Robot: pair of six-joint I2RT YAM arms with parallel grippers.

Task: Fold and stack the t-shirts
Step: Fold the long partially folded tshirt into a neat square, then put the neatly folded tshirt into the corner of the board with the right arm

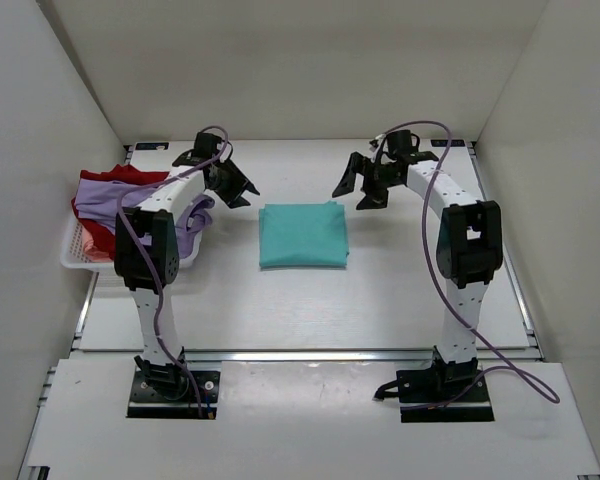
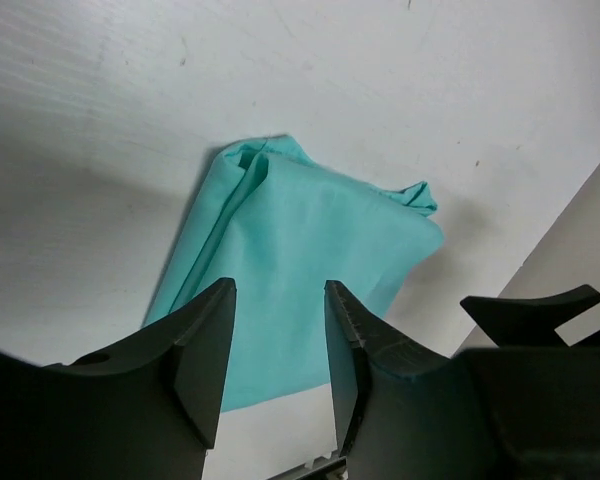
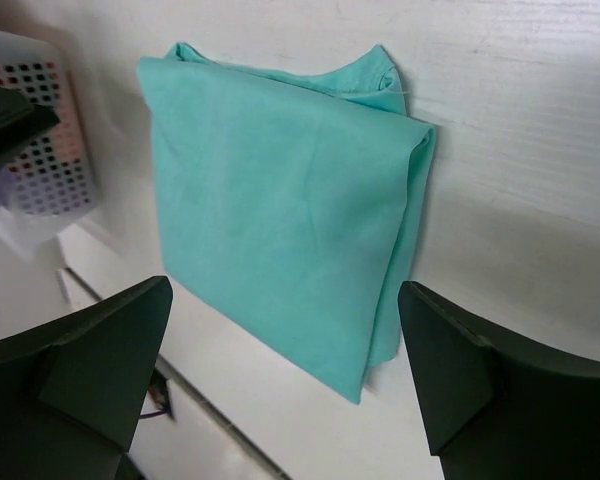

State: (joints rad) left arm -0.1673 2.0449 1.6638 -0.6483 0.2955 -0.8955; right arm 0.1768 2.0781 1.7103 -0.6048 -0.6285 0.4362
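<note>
A white table point(image 1: 280, 310) fills the overhead view, with blank walls around it. At the centre of the frame lies a teal t-shirt point(image 1: 302, 235), folded into a neat, nearly square packet and flat on the table.

At the left edge sits a white lattice basket point(image 1: 72, 262), heaped with a crumpled lavender t-shirt point(image 1: 120, 187) and a red t-shirt point(image 1: 95, 235). Some of the lavender cloth spills over the basket's right side.

The left claw point(image 1: 248, 192) hovers just above and left of the teal packet, partly open and empty. The right claw point(image 1: 352, 192) hovers above and right of it, spread wide and empty.

The cloth looks light, limp and easy to crease, so the packet would likely sag or unfold if lifted by a single layer. Pinching through all layers at the thick folded edge point(image 3: 405, 200) seems the safer hold.

The left arm covers part of the basket. How the two heaped shirts tangle, and where their collars and sleeves lie, cannot be made out.
</note>
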